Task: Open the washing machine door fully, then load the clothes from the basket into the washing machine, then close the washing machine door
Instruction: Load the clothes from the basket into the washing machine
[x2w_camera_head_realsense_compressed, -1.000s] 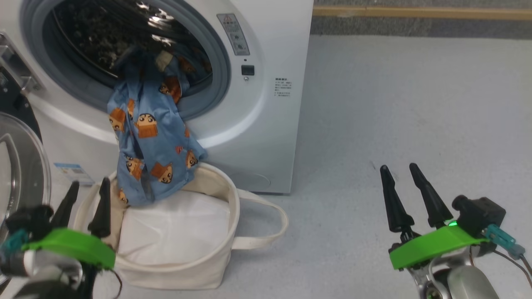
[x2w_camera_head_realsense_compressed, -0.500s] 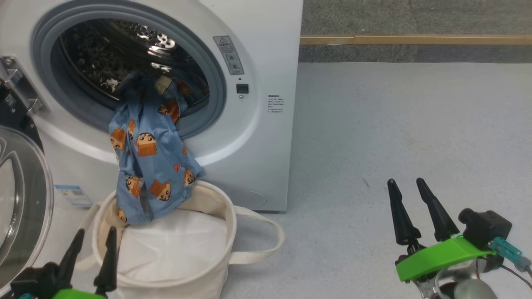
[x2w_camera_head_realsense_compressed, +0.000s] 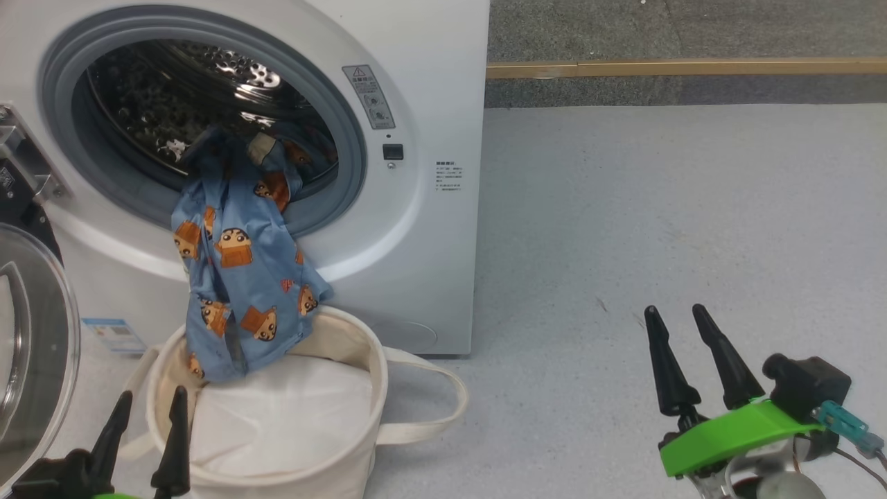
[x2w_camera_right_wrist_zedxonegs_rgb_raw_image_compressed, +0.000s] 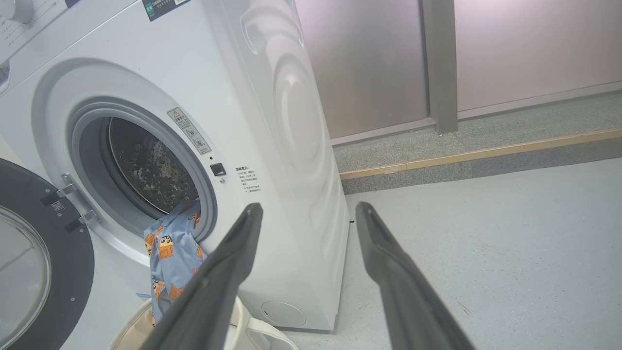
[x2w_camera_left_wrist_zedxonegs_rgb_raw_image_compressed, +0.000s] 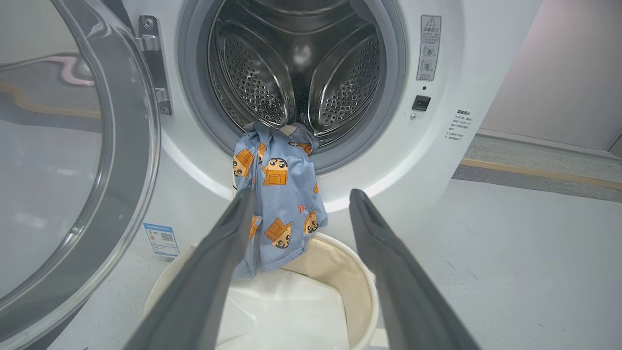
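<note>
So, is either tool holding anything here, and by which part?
Nothing is held. The left tool and right tool are open and empty; the clothes hang untouched.

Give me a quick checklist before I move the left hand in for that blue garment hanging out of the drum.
1. The washing machine door fully open: ok, swung wide to the left, off the grey rim.
2. The clothes inside the washing machine: not ok, the garment drapes over the grey rim, its lower end in the basket.
3. The left hand free: ok, open and empty, at the basket's near side.
4. The right hand out of the way: ok, open, empty, over the floor.
5. The basket emptied: cannot tell, white padding shows, but the garment covers part of the inside.
</note>
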Tool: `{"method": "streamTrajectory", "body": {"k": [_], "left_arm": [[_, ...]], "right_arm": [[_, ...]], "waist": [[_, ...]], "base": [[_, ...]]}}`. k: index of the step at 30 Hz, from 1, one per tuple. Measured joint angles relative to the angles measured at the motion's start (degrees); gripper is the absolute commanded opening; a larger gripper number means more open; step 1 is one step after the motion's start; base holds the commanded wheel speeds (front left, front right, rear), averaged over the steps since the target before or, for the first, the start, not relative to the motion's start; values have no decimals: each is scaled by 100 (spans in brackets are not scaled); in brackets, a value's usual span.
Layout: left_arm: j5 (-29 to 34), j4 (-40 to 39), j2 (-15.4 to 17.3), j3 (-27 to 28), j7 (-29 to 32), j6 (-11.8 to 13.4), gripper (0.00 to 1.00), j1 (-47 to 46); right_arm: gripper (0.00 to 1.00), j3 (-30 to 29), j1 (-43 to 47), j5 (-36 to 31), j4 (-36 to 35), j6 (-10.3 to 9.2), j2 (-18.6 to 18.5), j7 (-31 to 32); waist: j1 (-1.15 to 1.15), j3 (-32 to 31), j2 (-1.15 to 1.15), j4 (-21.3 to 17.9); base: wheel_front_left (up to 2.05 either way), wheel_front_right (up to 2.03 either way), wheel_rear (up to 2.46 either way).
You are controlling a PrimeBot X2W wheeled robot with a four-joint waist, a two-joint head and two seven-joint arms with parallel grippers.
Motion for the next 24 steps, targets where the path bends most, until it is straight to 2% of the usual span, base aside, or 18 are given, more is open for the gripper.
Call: {"method": "streamTrajectory", "body": {"k": [19,24], "left_arm": [[-9,257,14,-37,224,92,100,-36],[-9,591,14,-160,383,-13,100,-322]], "right_arm": [[100,91,-8,40,-19,0,0,-10],[100,90,-22,38,-93,0,0,-18]], "waist": [[0,126,0,-50],[0,277,0,-51]], "base": [[0,0,0],[0,0,0]]}}
